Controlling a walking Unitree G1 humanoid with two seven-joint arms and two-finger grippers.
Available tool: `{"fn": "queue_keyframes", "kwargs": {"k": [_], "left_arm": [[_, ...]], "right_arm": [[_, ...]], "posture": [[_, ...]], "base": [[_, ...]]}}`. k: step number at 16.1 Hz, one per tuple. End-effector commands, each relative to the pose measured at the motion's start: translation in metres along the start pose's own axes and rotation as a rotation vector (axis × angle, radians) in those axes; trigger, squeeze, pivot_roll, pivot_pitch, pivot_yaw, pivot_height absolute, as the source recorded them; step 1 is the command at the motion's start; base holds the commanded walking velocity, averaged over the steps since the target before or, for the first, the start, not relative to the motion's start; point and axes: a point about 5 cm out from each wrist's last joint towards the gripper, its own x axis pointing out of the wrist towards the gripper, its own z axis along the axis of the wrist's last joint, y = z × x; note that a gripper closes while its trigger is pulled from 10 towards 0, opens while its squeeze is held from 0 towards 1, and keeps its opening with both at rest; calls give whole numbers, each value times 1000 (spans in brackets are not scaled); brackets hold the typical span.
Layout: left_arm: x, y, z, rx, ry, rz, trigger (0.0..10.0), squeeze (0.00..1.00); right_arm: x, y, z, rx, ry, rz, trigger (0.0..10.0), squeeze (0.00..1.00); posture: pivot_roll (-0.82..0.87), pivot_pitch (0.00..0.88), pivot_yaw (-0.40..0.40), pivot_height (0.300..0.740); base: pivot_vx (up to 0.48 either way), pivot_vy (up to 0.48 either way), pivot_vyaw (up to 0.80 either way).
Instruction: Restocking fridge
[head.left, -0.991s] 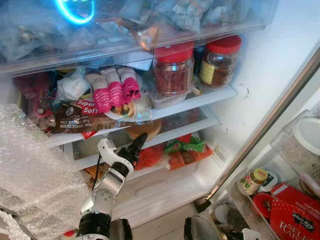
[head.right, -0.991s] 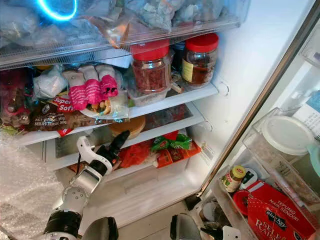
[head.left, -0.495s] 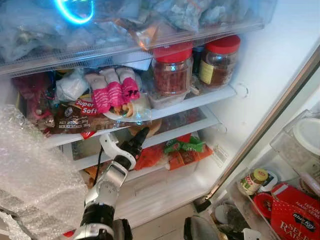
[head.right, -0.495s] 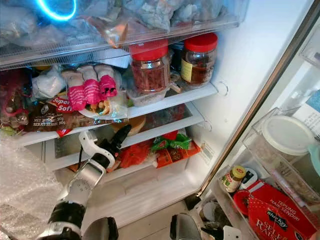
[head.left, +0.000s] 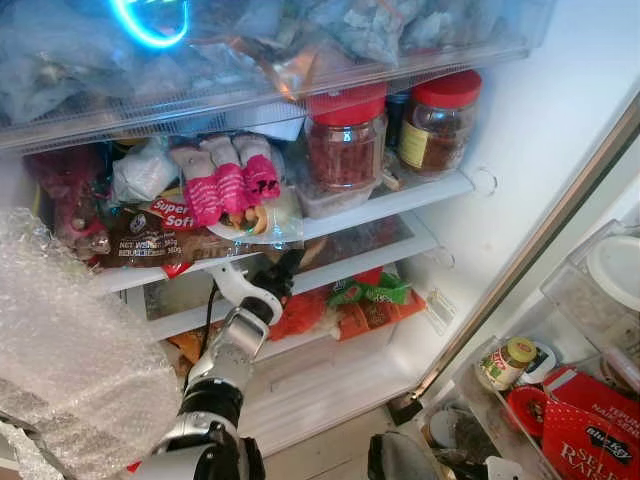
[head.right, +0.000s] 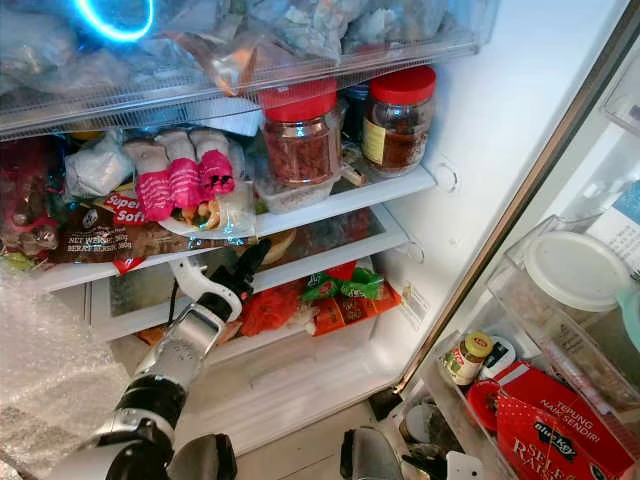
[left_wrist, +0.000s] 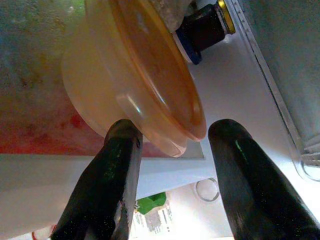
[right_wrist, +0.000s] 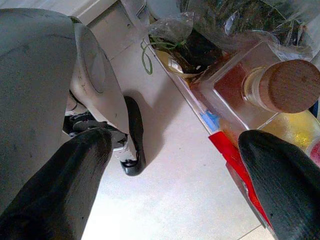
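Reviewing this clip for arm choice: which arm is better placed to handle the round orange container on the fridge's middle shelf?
Left. The left gripper is already inside the fridge with open fingers straddling the orange container. The right gripper hangs low over the floor, aimed away from the shelves.

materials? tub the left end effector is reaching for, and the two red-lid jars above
Tub: looks like translucent orange plastic, glossy; light passes through and the lid shows a highlight. Jars: clear, contents visible, glass or plastic unclear; red lids look like matte plastic. Left end effector is open at the tub's rim.
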Motion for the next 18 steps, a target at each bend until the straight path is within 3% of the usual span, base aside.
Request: {"fn": "queue_keyframes", "kwargs": {"k": [1,4,7,13,14,15,16,18], "left_arm": [[1,-1,1,19,-3,-5,10000,0],[-7,2,3,71,5,-30,10000,0],[-29,13,2,88,21,-25,10000,0],[-47,-1,-8,174,100,-99,10000,0],[-50,-4,-12,251,143,-124,10000,0],[-51,-6,-13,271,157,-133,10000,0],[-54,-11,-17,421,214,-166,10000,0],[-57,-12,-19,569,264,-168,10000,0]], "right_arm": [[-1,-4,-2,12,4,-14,10000,0],[-1,-4,-2,17,4,-17,10000,0],[-1,-4,-2,21,5,-17,10000,0],[-1,-4,-1,19,2,-17,10000,0],[-1,-4,-1,20,2,-17,10000,0],[-1,-4,-1,20,2,-18,10000,0],[-1,-4,-2,19,4,-18,10000,0],[-1,-5,-2,19,5,-19,10000,0]], "posture": [[-239,70,-3,632],[-231,73,1,632],[-221,73,0,632],[-218,73,-1,632],[-222,75,-2,632],[-222,75,-2,632],[-220,75,-2,632],[-221,77,-1,632]], "base": [[0,0,0],[0,0,0],[0,0,0],[0,0,0],[0,0,0],[0,0,0],[0,0,0],[0,0,0]]}}
